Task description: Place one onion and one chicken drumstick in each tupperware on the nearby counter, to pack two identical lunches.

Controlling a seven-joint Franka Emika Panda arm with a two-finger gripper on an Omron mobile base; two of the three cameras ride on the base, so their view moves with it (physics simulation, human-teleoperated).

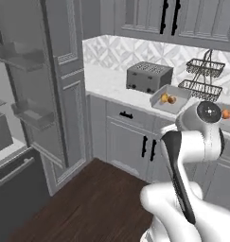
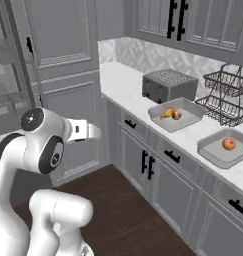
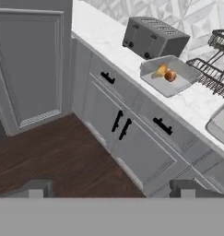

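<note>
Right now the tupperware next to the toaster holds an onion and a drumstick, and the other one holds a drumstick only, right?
Not quite. The other tupperware holds only an onion, no drumstick, as the right base view shows. The tupperware by the toaster does hold an onion and a drumstick.

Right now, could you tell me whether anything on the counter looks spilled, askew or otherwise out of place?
Nothing looks spilled or damaged. The two lunches do not match, though: the tupperware by the toaster holds an onion and a chicken drumstick, while the other tupperware holds an onion alone.
</note>
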